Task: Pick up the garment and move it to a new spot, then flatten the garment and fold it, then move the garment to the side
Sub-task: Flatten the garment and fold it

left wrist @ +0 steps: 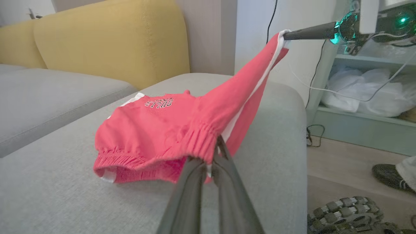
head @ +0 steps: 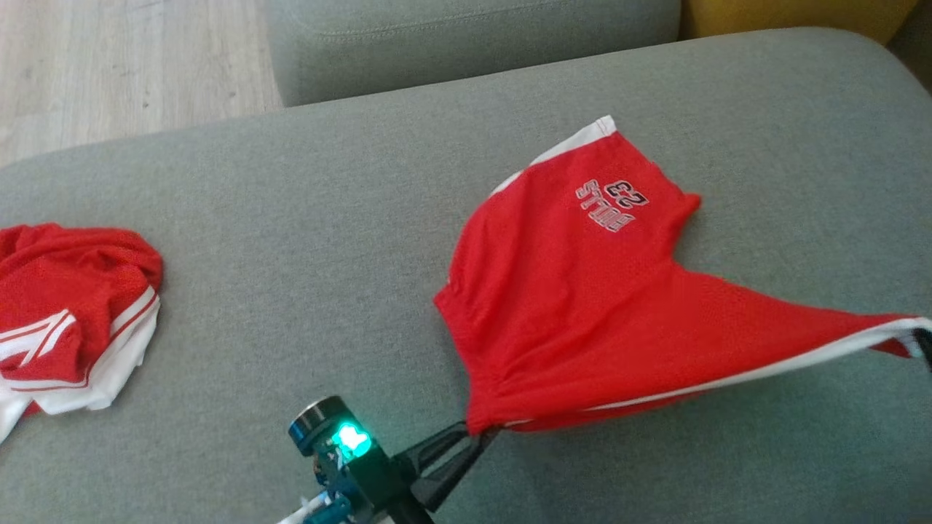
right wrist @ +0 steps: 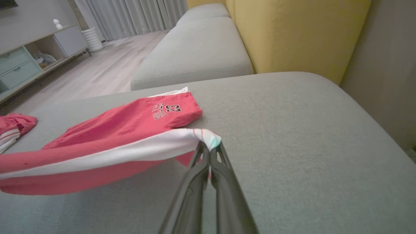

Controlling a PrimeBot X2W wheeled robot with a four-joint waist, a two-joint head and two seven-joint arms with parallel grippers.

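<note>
The garment (head: 575,291) is a pair of red shorts with white side stripes and a printed number patch. It lies partly on the grey sofa seat (head: 291,240) and is stretched between both grippers. My left gripper (head: 480,435) is shut on the elastic waistband corner, seen close up in the left wrist view (left wrist: 213,152). At the head view's right edge my right gripper (head: 923,340) is shut on the white-striped hem and holds it above the cushion. The right wrist view shows that pinch (right wrist: 208,147), with the garment (right wrist: 130,130) trailing left.
A second red and white garment (head: 65,313) lies crumpled at the seat's left end. Yellow back cushions (right wrist: 299,32) rise behind the seat. Beyond the seat's edge are wooden floor, slippers (left wrist: 344,211), a person's foot (left wrist: 390,175) and a shelf (left wrist: 364,126).
</note>
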